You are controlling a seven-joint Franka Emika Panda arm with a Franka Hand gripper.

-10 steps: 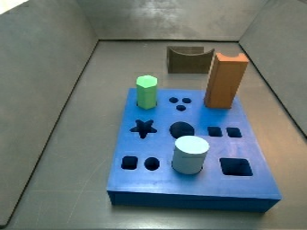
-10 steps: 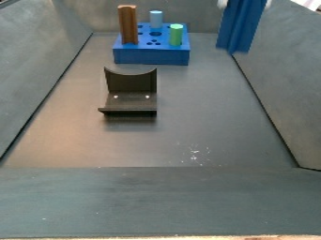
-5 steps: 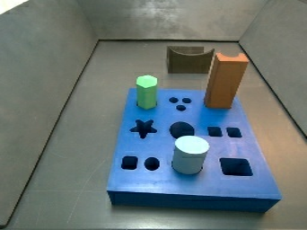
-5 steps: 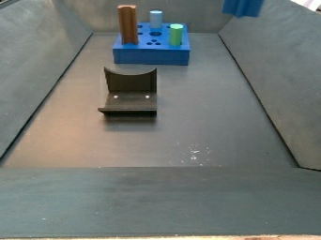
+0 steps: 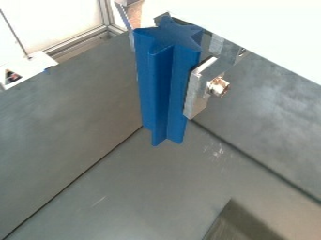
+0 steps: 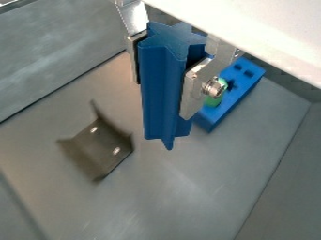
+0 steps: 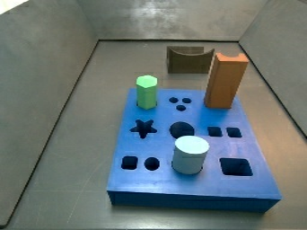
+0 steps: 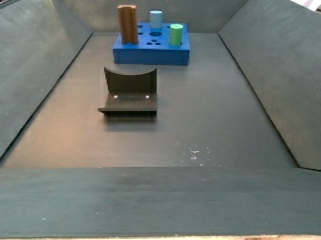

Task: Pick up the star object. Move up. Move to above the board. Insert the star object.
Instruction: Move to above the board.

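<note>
My gripper (image 5: 167, 86) is shut on the star object (image 5: 160, 89), a tall blue fluted peg that hangs upright between the silver fingers (image 5: 200, 90), well above the grey floor. It shows the same way in both wrist views (image 6: 164, 89). The board (image 7: 189, 148), a thick blue slab with cut-out holes, lies on the floor in both side views (image 8: 152, 50); a corner of it shows past the peg in a wrist view (image 6: 235, 89). Its star hole (image 7: 144, 128) is empty. The gripper and the peg are out of both side views.
On the board stand a green hexagonal peg (image 7: 146, 92), a tall orange square block (image 7: 225, 80) and a pale cylinder (image 7: 189, 154). The dark fixture (image 8: 129, 91) stands on the floor beside the board and also shows in a wrist view (image 6: 96, 150). Grey walls enclose the floor.
The gripper with the blue star object has risen out of the top of a side view; it showed there 1.0 s ago, only its tip 0.5 s ago, and is gone now.
</note>
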